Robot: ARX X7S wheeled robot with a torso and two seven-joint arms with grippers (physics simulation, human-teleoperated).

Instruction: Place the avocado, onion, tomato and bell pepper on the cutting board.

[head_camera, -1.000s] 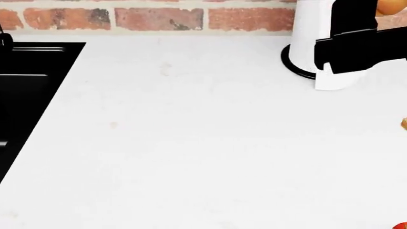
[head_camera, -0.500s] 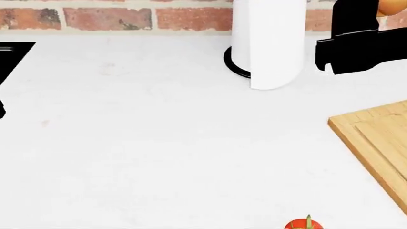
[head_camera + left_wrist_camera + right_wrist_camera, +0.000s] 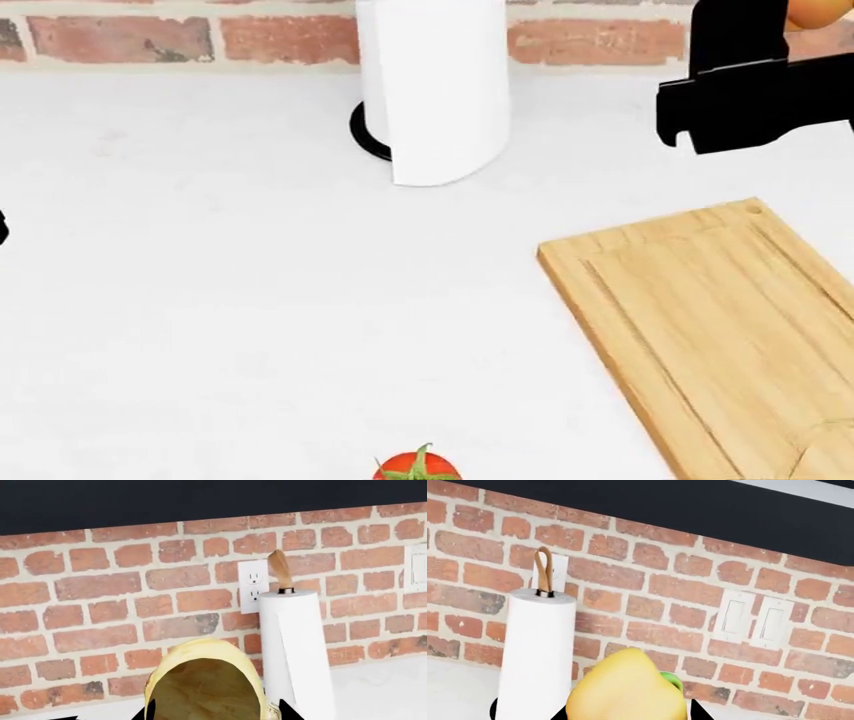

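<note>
My left gripper (image 3: pixel 213 712) clamps the onion (image 3: pixel 205 680); the tomato (image 3: pixel 418 466) sits below-left of the cutting board (image 3: pixel 721 330), whose long axis runs away leftward. My right gripper (image 3: pixel 627 712), nearer the board, grips the bell pepper (image 3: pixel 625 687).

Head view has swung right: paper towel roll (image 3: pixel 434 90) slid from right toward centre-left, cutting board (image 3: pixel 714 330) now largely in view, tomato (image 3: pixel 418 467) shifted left along near edge, sink gone

Paper towel roll (image 3: pixel 434 85) in all views.
</note>
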